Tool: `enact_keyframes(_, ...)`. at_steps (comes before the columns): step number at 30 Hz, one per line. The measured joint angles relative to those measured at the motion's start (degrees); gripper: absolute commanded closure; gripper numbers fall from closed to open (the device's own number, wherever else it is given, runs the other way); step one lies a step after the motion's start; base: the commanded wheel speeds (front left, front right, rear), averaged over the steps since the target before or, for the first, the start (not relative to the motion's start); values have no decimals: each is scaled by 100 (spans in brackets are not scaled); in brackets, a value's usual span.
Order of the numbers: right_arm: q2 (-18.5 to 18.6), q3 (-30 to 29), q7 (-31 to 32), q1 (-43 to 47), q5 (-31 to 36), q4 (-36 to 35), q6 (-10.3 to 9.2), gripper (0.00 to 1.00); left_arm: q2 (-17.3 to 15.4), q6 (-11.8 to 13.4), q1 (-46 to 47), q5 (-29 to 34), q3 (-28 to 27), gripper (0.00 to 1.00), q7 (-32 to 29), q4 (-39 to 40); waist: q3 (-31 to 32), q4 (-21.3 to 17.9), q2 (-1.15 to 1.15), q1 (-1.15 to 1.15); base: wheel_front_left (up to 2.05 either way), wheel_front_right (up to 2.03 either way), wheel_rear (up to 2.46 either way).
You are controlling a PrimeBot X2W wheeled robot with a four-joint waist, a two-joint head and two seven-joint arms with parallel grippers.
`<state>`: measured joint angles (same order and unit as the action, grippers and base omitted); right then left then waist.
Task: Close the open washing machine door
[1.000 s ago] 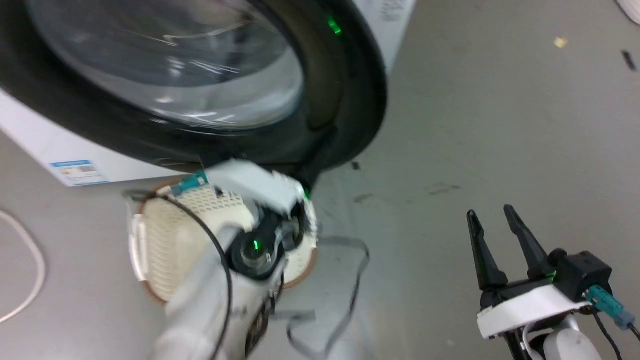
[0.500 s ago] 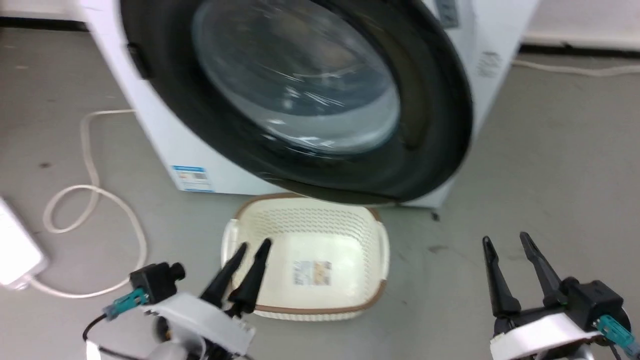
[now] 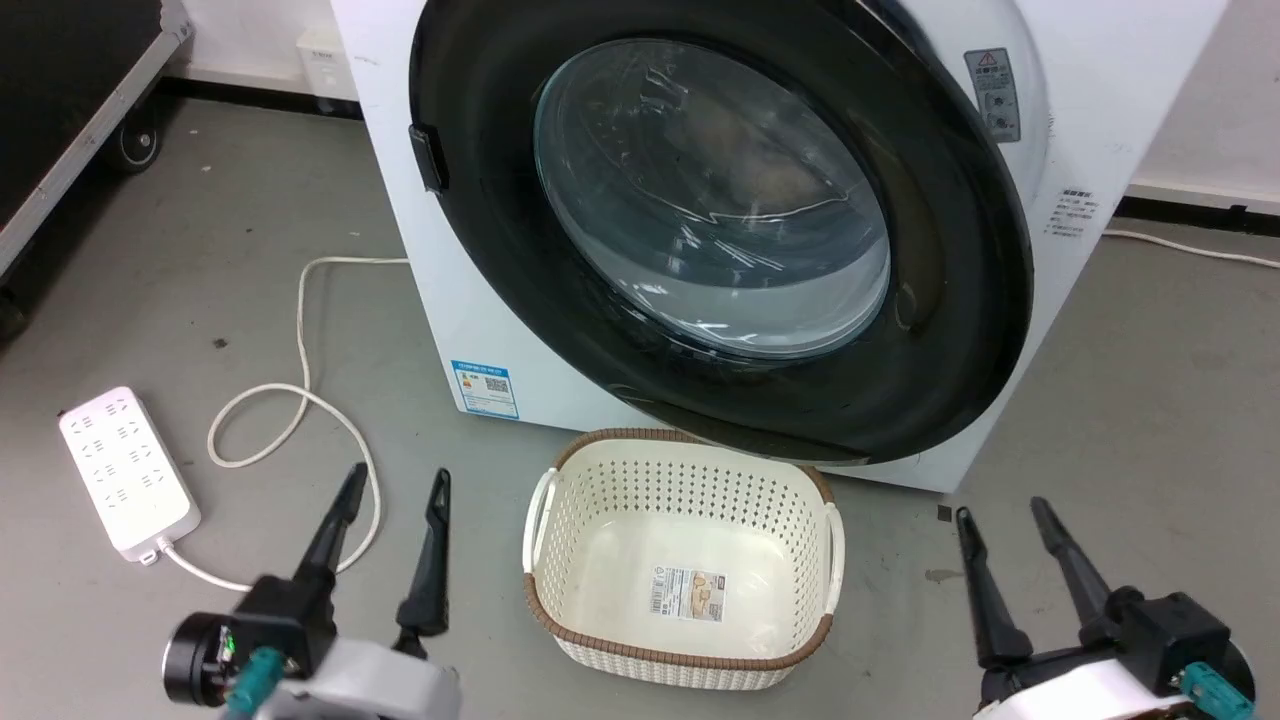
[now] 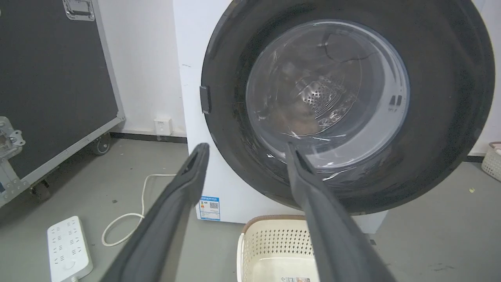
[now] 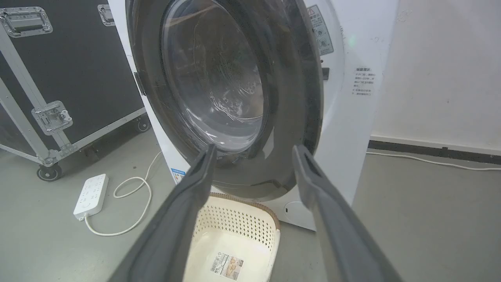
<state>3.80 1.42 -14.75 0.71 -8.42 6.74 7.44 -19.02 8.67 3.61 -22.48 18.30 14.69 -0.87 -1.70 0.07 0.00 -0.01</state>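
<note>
The washing machine door (image 3: 715, 200), with its wide glossy black rim and bulging glass window, stands ajar, its right edge away from the white machine front (image 3: 1100, 120). It also shows ahead in the left wrist view (image 4: 344, 102) and in the right wrist view (image 5: 219, 78). My left gripper (image 3: 398, 475) stands open low at the left, apart from the door, its fingers (image 4: 176, 203) empty. My right gripper (image 3: 1002, 510) is open at the lower right, also holding nothing. Both grippers, the left (image 4: 246, 147) and the right (image 5: 254, 149), point towards the door from a distance.
A cream perforated basket (image 3: 690, 490) with a brown rim sits on the floor just under the door. A white power strip (image 3: 125, 470) and its looped cord (image 3: 300, 390) lie at the left. A black wheeled flight case (image 3: 60, 90) stands at the far left.
The head camera has swung up and back. My left arm has drawn away from the door's lower rim to the lower left, and its fingers have spread apart. The right gripper stays open.
</note>
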Motion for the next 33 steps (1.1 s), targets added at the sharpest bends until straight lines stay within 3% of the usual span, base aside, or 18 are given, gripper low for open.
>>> enact_keyframes(5,-1,80,0,20,7,9,0,0,237,-63,-326,375,-155,0,0,89,27,-8,0,0,0,0,0)
enact_keyframes(10,-1,170,0,31,-16,9,0,0,378,-302,-500,387,-187,0,0,-155,-5,29,0,1,0,0,0)
enact_keyframes(11,3,209,0,31,-22,8,0,27,390,-336,-494,427,-190,0,0,-166,-20,45,0,1,0,0,0)
enact_keyframes(12,22,258,1,30,-24,-4,0,79,404,-341,-483,478,-193,0,0,-170,-41,62,0,1,0,0,0)
enact_keyframes(13,49,297,1,26,-38,-30,0,100,411,-355,-471,535,-192,0,0,-168,-68,79,0,1,0,0,0)
enact_keyframes(19,593,700,375,-610,-192,-199,0,100,554,-381,-175,928,-116,0,0,-132,-503,238,0,1,0,0,0)
enact_keyframes(23,1148,840,720,-1269,-404,-126,0,100,662,-352,20,1106,-92,0,0,-116,-806,356,0,2,0,0,0)
enact_keyframes(29,1941,842,966,-2253,-909,218,0,100,811,-334,274,1300,-98,0,0,-49,-1266,535,0,2,0,0,0)
enact_keyframes(33,2256,717,1145,-2795,-1255,590,25,100,936,-377,474,1385,-99,0,0,-24,-1562,654,0,2,0,0,0)
